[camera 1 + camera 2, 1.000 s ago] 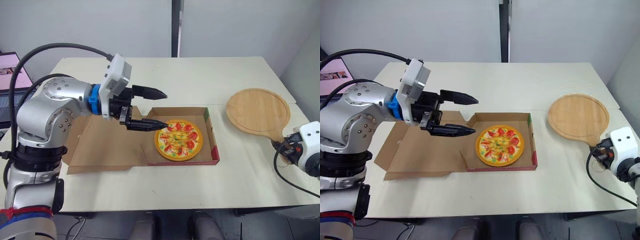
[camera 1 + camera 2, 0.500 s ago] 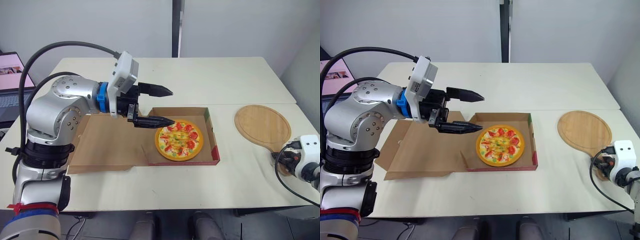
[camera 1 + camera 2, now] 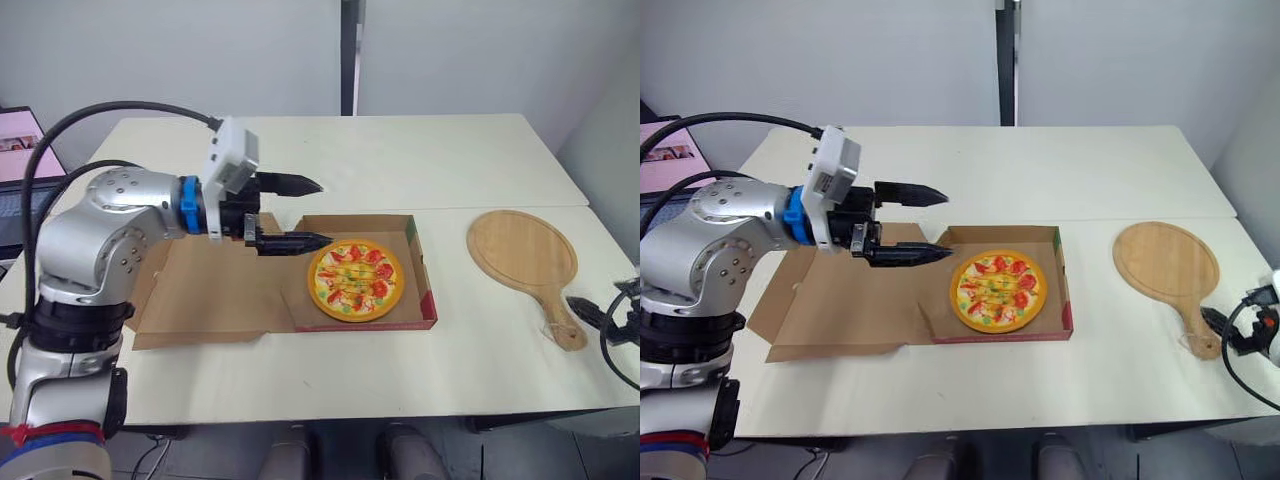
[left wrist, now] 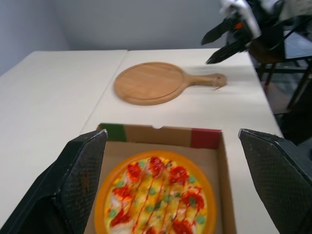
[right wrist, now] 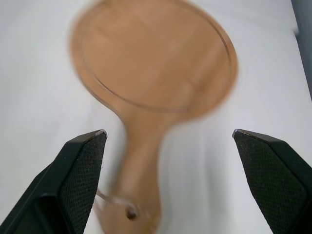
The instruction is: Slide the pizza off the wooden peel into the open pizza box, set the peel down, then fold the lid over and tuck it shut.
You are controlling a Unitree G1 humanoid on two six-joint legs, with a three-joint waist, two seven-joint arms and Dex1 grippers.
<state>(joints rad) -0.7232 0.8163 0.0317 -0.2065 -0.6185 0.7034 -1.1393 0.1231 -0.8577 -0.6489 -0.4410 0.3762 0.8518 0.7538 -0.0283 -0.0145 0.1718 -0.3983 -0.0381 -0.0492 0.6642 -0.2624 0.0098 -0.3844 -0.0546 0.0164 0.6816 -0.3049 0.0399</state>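
Cream table (image 3: 400, 160) sat by grey wall (image 3: 200, 50), pizza (image 3: 356, 279) in box (image 3: 426, 292) mid-table, peel (image 3: 520, 248) flat nr right edge; my L gripper (image 3: 324, 211) hung open over lid (image 3: 215, 295), R gripper (image 4: 204, 52) open by handle (image 3: 560, 325).

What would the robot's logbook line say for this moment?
pizza in pizza box | wooden peel on table | lid flat open | left gripper open above lid | right gripper open near peel handle

cream table (image 3: 400, 160) holds pizza box (image 3: 420, 300), peel (image 3: 520, 250).
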